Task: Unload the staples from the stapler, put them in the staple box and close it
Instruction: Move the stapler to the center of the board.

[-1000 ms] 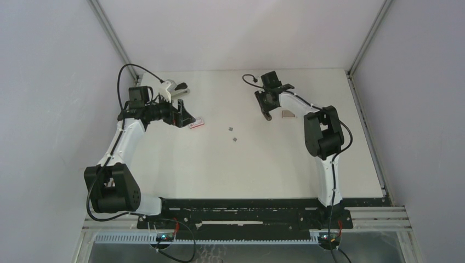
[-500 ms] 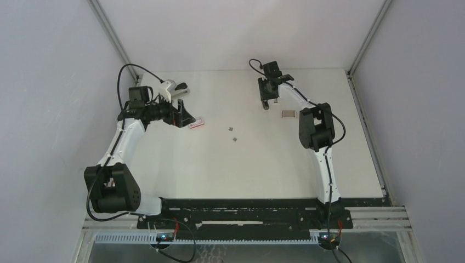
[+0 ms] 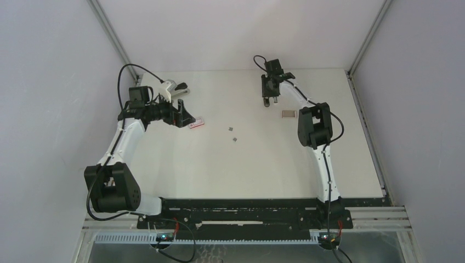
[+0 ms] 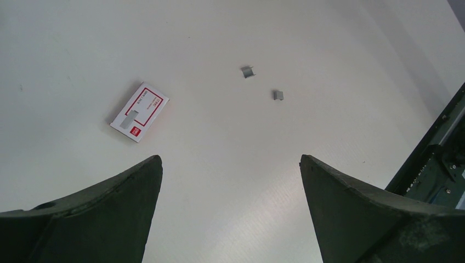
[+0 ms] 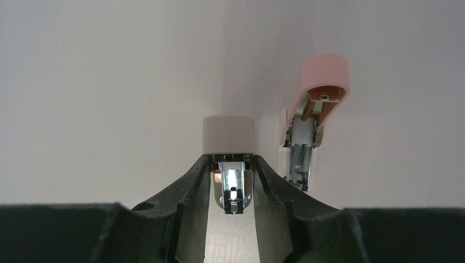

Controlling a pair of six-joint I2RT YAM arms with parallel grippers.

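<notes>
The right fingers [image 5: 192, 192] are closed on a white stapler [image 5: 228, 133], one finger on each side of its body. They hold it over the far part of the table [image 3: 247, 170], a little right of the middle. In the right wrist view the stapler is seen from its end. Its long axis runs straight away along the fingers, with the white cap on top and the metal magazine under it. I cannot tell if anything remains inside the magazine. A pink stapler [image 5: 321, 104] is just beside it on the right, not touching it.

Two short strips of staples [image 3: 231, 129] lie loose near the middle of the table, close together, between the two arms. The pink-and-white staple box [image 4: 138, 111] lies near them, toward the left edge.

The left fingers [image 4: 109, 208] are fully apart and hold nothing, and they hang near the box. They are well apart from the held stapler, so I judge that any help from the left arm needs a reach across the table toward the far right side.
</notes>
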